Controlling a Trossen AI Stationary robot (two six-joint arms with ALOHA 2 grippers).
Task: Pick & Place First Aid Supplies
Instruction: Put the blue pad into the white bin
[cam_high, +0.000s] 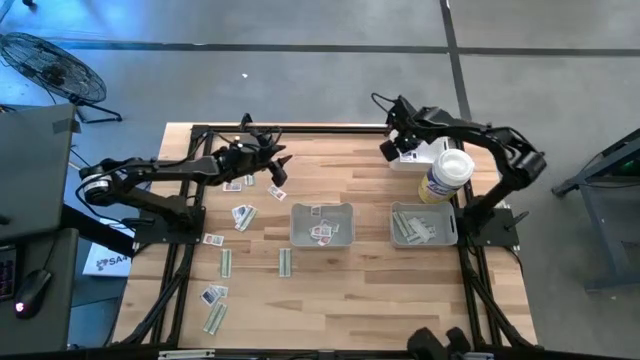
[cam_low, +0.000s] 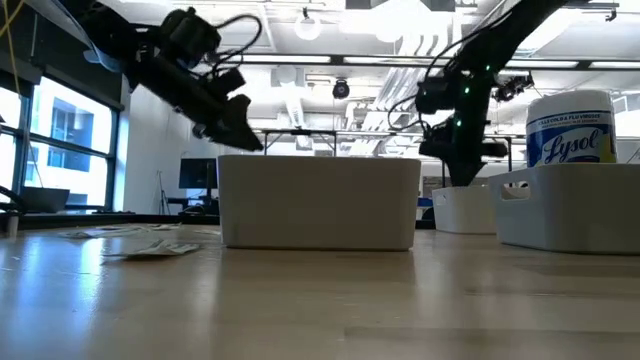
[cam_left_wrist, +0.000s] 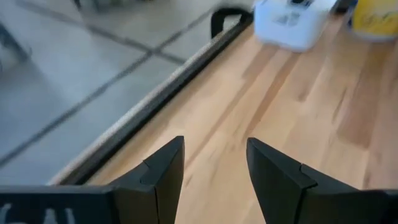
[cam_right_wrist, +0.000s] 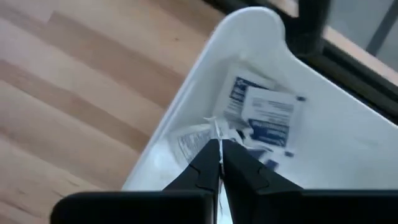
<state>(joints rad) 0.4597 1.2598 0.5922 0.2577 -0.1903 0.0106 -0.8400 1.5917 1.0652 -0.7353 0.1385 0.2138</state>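
Observation:
Several first aid packets lie flat on the left of the table: squarish white ones (cam_high: 243, 215) and long pale strips (cam_high: 226, 262). More lie in the middle grey tray (cam_high: 322, 225), the right grey tray (cam_high: 423, 226) and a white tray (cam_right_wrist: 249, 25) near the far edge. My left gripper (cam_left_wrist: 214, 168) hovers open and empty over bare wood near the far edge, beyond the loose packets (cam_high: 270, 160). My right gripper (cam_right_wrist: 219, 144) hangs over the white tray (cam_high: 388, 150), shut on a thin white packet. Printed packets (cam_right_wrist: 267, 115) rest on that tray's floor. My right gripper pinches a thin white packet between its two fingers, seen edge-on as a white line (cam_right_wrist: 217, 130) at the fingertips. The fingers point down into the white tray. The packet is lifted above the packets lying there; which part of it is held I cannot tell.
A white bottle with a yellow label (cam_high: 445, 175) stands between the white tray and the right grey tray. The black table frame (cam_left_wrist: 161, 93) runs along the far edge just past my left gripper. Bare wood lies between the trays and the near edge.

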